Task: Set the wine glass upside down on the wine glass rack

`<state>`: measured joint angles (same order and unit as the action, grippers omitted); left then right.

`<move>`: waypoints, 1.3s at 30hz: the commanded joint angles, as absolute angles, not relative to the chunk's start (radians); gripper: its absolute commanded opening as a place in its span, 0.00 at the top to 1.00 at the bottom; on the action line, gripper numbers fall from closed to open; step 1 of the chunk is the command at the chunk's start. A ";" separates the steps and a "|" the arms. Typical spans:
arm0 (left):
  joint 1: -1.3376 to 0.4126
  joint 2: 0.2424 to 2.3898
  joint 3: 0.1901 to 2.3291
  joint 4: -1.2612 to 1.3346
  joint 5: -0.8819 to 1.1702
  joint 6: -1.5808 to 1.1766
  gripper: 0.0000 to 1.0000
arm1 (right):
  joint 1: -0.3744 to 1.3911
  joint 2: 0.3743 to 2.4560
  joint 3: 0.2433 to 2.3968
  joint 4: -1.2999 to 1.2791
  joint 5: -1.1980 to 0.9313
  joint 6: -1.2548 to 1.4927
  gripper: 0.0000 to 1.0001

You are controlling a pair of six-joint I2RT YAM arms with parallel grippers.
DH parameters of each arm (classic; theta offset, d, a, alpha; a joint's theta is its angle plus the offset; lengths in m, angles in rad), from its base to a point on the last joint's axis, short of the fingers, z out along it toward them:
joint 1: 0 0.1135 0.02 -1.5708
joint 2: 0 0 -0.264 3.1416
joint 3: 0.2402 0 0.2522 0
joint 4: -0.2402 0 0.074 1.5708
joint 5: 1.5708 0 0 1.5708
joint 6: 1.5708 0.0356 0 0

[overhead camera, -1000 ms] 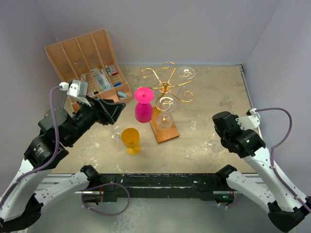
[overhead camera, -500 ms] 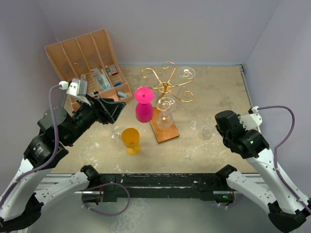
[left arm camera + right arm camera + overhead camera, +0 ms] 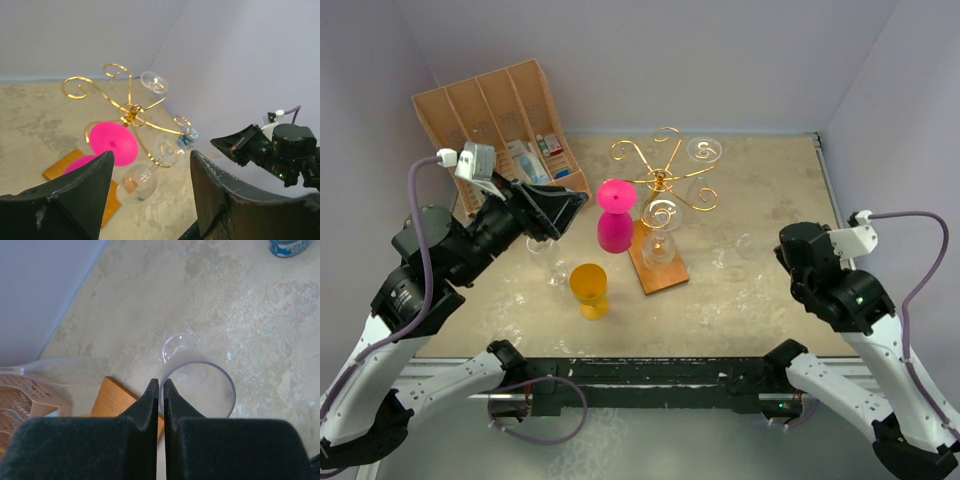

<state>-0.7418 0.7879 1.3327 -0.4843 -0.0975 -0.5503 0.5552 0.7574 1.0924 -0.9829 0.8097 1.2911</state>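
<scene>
My right gripper point(image 3: 161, 382) is shut on the rim of a clear wine glass point(image 3: 197, 390), whose foot point(image 3: 180, 347) points away from the fingers. From above, this glass point(image 3: 745, 247) hangs over the table to the right of the wine glass rack point(image 3: 660, 180), clear of it. The rack is gold wire on a brown wooden base point(image 3: 658, 268). A pink glass point(image 3: 114, 143) and clear glasses point(image 3: 140, 182) hang from its arms. My left gripper point(image 3: 565, 205) is raised left of the rack, open and holding nothing point(image 3: 151, 155).
A clear glass point(image 3: 552, 262) stands under the left gripper, with a yellow cup point(image 3: 589, 290) in front of it. The tan organiser box point(image 3: 495, 130) leans at the back left. A small blue-and-white container point(image 3: 287, 246) sits on the table. Walls close in on three sides.
The right gripper closed on the clear glass's rim and lifted it. The left arm rose a little, still open.
</scene>
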 commanded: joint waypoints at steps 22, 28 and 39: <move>-0.743 1.054 1.387 0.214 0.005 -1.203 0.46 | 0.555 0.490 1.252 -0.212 0.713 0.701 1.00; -0.812 1.135 1.381 0.345 -0.022 -1.261 0.46 | 0.555 0.469 1.237 -0.082 0.583 0.685 1.00; -0.967 1.352 1.467 0.433 -0.171 -1.271 0.45 | 0.555 0.440 1.133 0.133 0.380 0.769 1.00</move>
<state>-0.9386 1.3144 1.4174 0.3271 -0.0753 -1.2377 0.5541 0.4870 1.1450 -0.0437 0.4808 0.7280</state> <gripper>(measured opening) 0.544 0.023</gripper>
